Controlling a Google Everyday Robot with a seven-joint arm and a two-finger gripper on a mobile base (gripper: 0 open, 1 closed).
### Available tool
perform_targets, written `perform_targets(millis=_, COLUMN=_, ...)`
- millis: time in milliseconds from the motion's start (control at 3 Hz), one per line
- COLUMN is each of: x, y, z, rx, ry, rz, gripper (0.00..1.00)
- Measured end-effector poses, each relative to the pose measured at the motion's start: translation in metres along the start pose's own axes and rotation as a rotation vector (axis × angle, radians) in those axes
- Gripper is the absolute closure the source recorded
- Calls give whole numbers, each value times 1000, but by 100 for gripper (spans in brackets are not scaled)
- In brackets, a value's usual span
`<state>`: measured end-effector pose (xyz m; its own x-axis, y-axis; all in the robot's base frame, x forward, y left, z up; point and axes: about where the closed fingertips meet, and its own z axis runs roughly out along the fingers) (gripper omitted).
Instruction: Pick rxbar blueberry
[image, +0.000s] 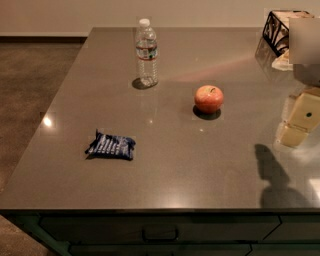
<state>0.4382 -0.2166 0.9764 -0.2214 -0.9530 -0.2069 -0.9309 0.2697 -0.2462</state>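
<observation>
The rxbar blueberry (110, 145) lies flat on the grey counter (165, 175), front left, in a crinkly dark blue wrapper with white stripes. My gripper (298, 121) is a cream-coloured block at the right edge of the view. It hangs above the counter, far to the right of the bar and right of the apple, and holds nothing that I can see. Its shadow falls on the counter below it.
A red apple (209, 98) sits mid-counter. A clear water bottle (146, 52) stands upright at the back. A black wire basket (280, 31) is at the back right corner. The counter's front edge has drawers (160, 233) below; the floor lies to the left.
</observation>
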Motion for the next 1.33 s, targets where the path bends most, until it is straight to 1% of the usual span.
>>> perform_targets(millis=333, x=0, y=0, z=0, rx=0, ry=0, rz=0, gripper=0)
perform_targets(millis=667, x=-14, y=5, z=4, rx=-12, ry=-11, rz=-30, gripper=0)
perform_targets(millis=1000, x=-52, y=21, z=17, rx=-31, ry=-20, rz=-94, gripper=0)
perform_targets(millis=1333, x=-95, y=44, z=40, rx=-71, ry=-11, rz=-163, gripper=0)
